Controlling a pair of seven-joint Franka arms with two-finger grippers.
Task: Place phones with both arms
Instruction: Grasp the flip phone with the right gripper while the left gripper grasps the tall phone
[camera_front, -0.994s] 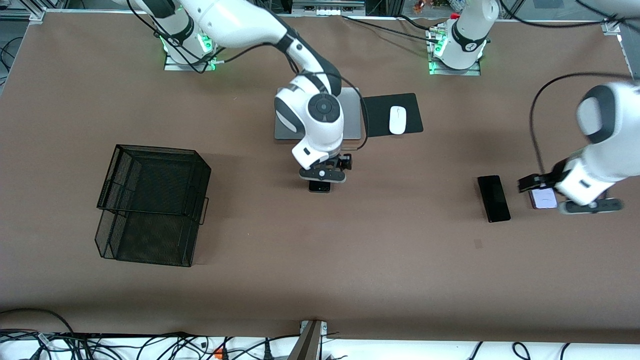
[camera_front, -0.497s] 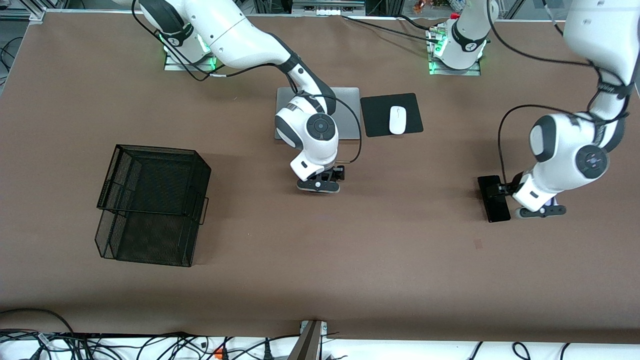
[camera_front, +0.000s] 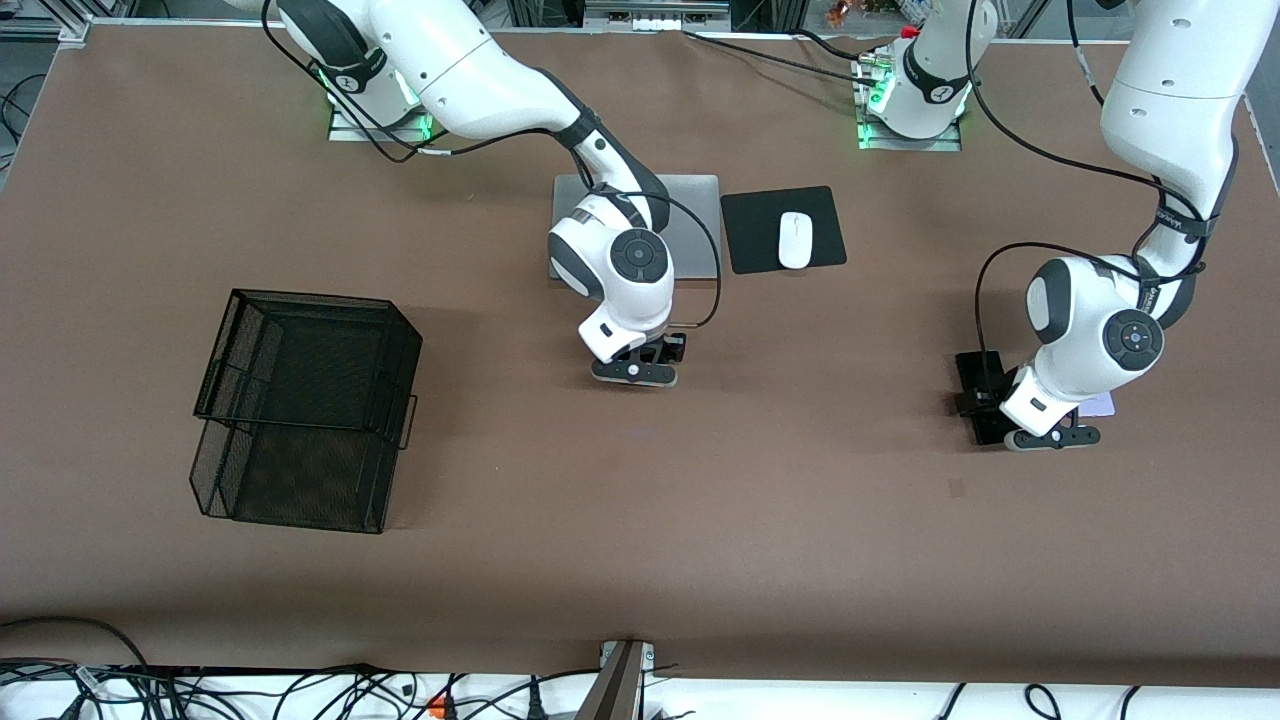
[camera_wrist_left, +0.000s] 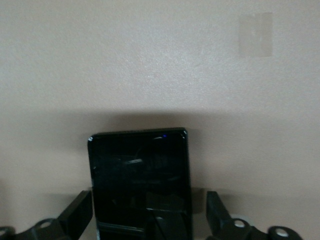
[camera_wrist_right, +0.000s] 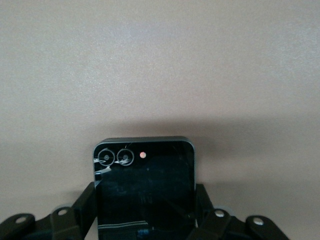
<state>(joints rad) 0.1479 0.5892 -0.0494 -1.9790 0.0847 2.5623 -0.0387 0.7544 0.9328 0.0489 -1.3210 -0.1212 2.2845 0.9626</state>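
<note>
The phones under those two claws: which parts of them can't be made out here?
- Black flip phone: front view, wholly hidden under the right gripper; right wrist view, one end cut off by the frame edge.
- Slim black phone: front view, half covered by the left gripper and its wrist; left wrist view, cut off likewise.
- Pale phone: front view, only a corner shows past the left arm.

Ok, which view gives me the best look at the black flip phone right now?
The right wrist view: the black flip phone fills the lower frame, its twin lenses clear, the right gripper with fingers against both its sides. In the front view the right arm's wrist covers it completely. The left wrist view shows only the slim slab phone.
</note>
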